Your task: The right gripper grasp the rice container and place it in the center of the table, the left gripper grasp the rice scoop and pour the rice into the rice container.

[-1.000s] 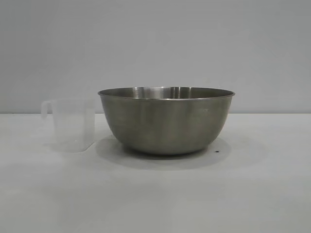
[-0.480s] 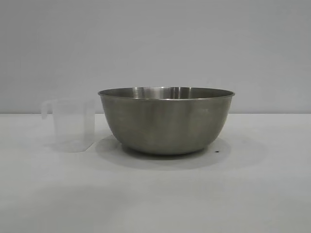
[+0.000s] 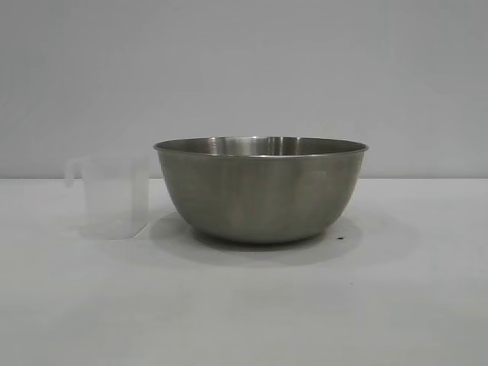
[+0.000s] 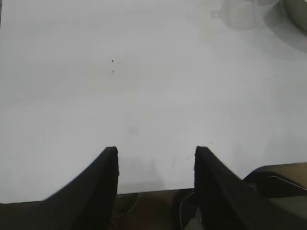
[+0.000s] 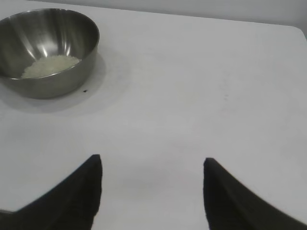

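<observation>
The steel rice container (image 3: 261,191) stands upright at the middle of the white table (image 3: 244,305). White rice (image 5: 50,65) lies in the bottom of the rice container (image 5: 47,50) in the right wrist view. The frosted rice scoop (image 3: 113,196) stands upright just left of the bowl, handle to the left; it shows faintly as the rice scoop (image 4: 242,13) far off in the left wrist view. My left gripper (image 4: 156,151) is open over the table's edge, far from the scoop. My right gripper (image 5: 152,160) is open over bare table, well away from the bowl. Neither arm shows in the exterior view.
A tiny dark speck (image 3: 340,237) lies on the table by the bowl's right foot. The table's edge (image 4: 153,192) runs between the left fingers, with dark rig parts (image 4: 273,182) beyond it. A grey wall (image 3: 244,69) backs the table.
</observation>
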### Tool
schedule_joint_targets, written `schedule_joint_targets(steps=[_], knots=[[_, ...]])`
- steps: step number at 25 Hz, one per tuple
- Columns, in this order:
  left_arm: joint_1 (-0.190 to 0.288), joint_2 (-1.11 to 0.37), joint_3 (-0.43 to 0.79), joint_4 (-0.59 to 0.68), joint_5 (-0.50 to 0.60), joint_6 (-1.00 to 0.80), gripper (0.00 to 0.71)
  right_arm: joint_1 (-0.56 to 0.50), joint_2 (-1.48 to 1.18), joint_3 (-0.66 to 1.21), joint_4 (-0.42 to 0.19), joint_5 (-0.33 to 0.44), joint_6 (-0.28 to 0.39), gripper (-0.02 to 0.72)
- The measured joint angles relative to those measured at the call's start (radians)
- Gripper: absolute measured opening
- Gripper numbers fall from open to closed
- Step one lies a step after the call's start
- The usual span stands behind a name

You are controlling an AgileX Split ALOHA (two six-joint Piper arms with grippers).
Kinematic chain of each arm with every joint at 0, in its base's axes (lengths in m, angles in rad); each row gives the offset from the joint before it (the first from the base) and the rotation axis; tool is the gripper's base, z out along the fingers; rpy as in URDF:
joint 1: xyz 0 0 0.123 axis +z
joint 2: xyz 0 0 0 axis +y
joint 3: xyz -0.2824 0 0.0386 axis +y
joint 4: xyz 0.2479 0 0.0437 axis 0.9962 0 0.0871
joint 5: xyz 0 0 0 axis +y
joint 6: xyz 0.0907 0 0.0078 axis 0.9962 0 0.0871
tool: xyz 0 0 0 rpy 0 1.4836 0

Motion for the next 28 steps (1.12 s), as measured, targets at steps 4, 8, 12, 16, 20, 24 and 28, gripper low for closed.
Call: schedule_joint_targets(steps=[4, 8, 12, 16, 20, 24, 28], knots=[[0.000, -0.113, 0.062, 0.000, 0.008, -0.017, 0.313, 0.000, 0.000, 0.000, 0.000, 0.000, 0.000, 0.403], [0.000, -0.206, 0.115, 0.000, 0.005, -0.017, 0.313, 0.000, 0.000, 0.000, 0.000, 0.000, 0.000, 0.403], [0.000, -0.275, 0.166, 0.000, -0.040, -0.017, 0.313, 0.000, 0.000, 0.000, 0.000, 0.000, 0.000, 0.403], [0.000, -0.312, 0.201, 0.000, -0.067, -0.018, 0.313, 0.000, 0.000, 0.000, 0.000, 0.000, 0.000, 0.403], [0.000, -0.316, 0.234, -0.004, -0.090, -0.019, 0.313, 0.000, 0.000, 0.000, 0.000, 0.000, 0.000, 0.403], [0.000, -0.317, 0.271, -0.004, -0.152, -0.020, 0.313, 0.000, 0.000, 0.000, 0.000, 0.000, 0.000, 0.403], [0.000, -0.317, 0.304, -0.004, -0.166, -0.020, 0.313, 0.000, 0.000, 0.000, 0.000, 0.000, 0.000, 0.403]])
